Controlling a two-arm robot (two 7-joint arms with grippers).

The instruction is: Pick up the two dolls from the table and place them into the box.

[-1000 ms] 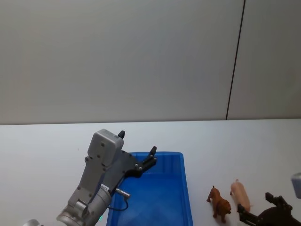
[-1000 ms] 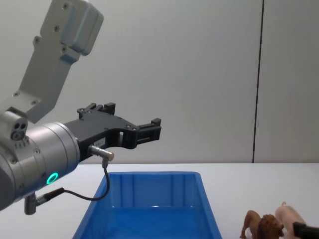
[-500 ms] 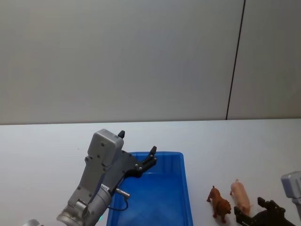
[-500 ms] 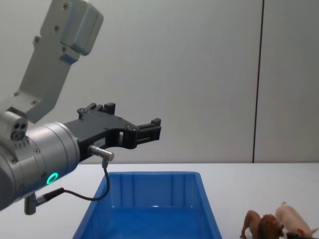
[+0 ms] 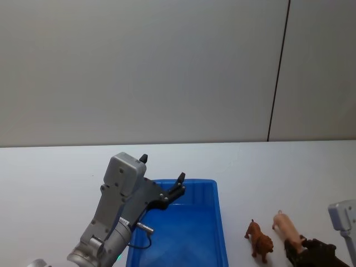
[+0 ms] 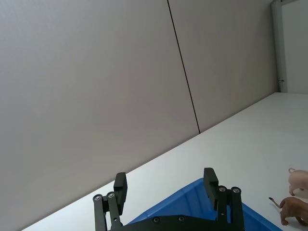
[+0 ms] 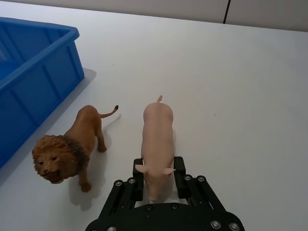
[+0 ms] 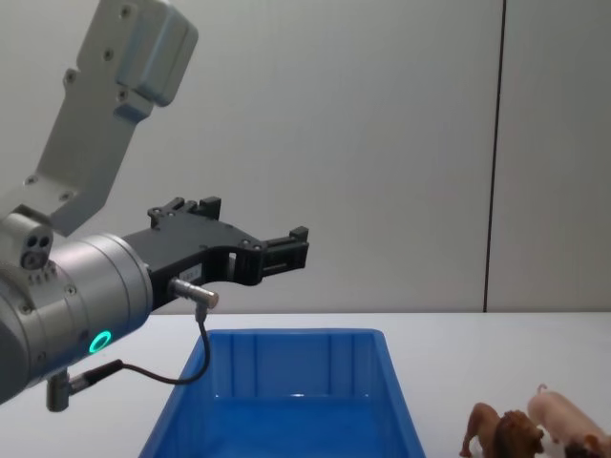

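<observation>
Pig (image 7: 158, 137) and lion (image 7: 77, 142) stand side by side on the tabletop (image 5: 55, 178), just right of the box (image 5: 217, 189), with the pig on the outer side. Both long axes run roughly near-to-far, heads toward the robot, tails toward the wall. Right gripper (image 7: 159, 178) is low at the pig's head end, fingers (image 7: 138, 179) clamped on both sides of its head. In head view it covers the pig's head. Left gripper (image 6: 164, 179) hangs above the box, fingers spread, empty. Box's near end is cut off.
</observation>
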